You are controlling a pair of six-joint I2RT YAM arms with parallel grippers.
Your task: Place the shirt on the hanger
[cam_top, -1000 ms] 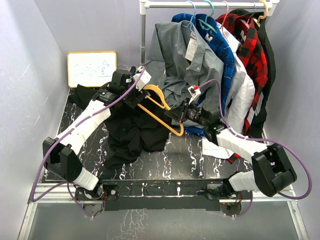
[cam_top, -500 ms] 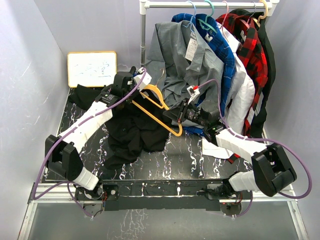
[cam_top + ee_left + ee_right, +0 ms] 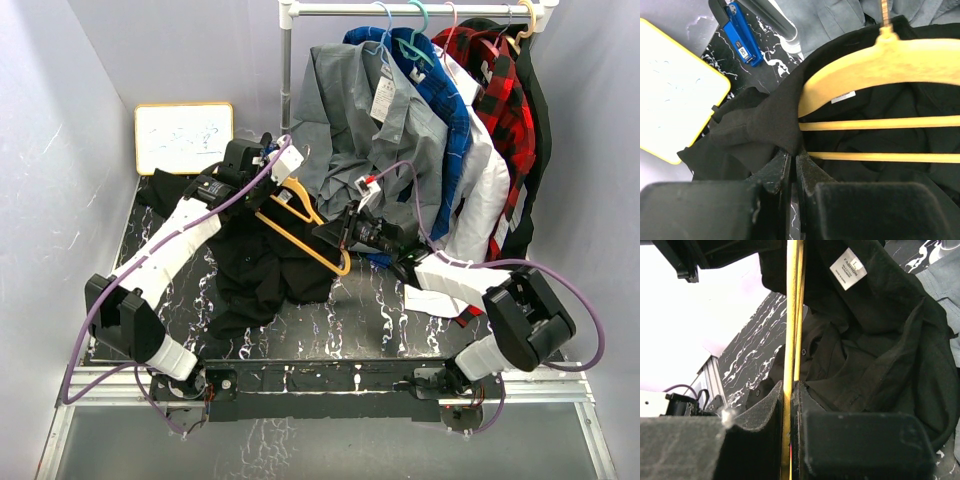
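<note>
Left gripper (image 3: 283, 192), from above, is pressed together at the upper end of the hanger (image 3: 305, 228); the right gripper (image 3: 328, 236) holds the sloping shoulder arm, and the shirt (image 3: 265, 270) lies crumpled on the table (image 3: 370, 310) beneath. At the left wrist, the fingers (image 3: 772, 172) pinch a fold of soft black cloth. At the right wrist, the jaws clamp the thin, stiff shoulder arm; such limp, light cloth is best taken near the collar label (image 3: 847, 268), I think
</note>
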